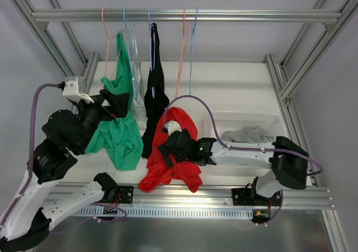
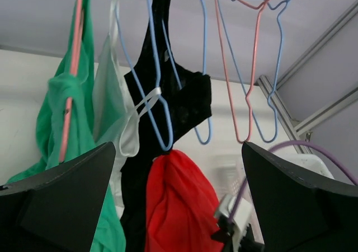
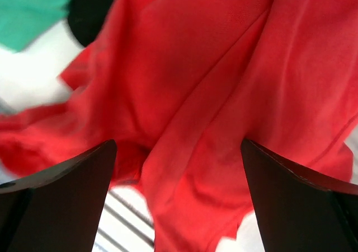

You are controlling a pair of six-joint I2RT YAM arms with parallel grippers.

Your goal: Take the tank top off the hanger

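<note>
A red tank top (image 1: 168,176) (image 2: 179,207) (image 3: 212,95) lies crumpled on the table near the front edge, with no hanger in it. My right gripper (image 1: 169,150) (image 3: 179,145) hovers just above it, open, with only red cloth showing between the fingers. A green tank top (image 1: 120,140) (image 2: 50,112) hangs on a pink hanger (image 1: 106,33) (image 2: 75,50). My left gripper (image 1: 116,103) (image 2: 178,148) stands open beside it, holding nothing. A black tank top (image 1: 154,101) (image 2: 184,95) hangs on a blue hanger (image 2: 159,123).
A white garment (image 1: 136,61) (image 2: 109,101) hangs between the green and black ones. An empty pink hanger (image 1: 182,50) (image 2: 246,67) and an empty blue one (image 1: 191,56) hang from the rail (image 1: 251,14). A white basket (image 1: 268,119) at right holds a grey cloth (image 1: 246,133).
</note>
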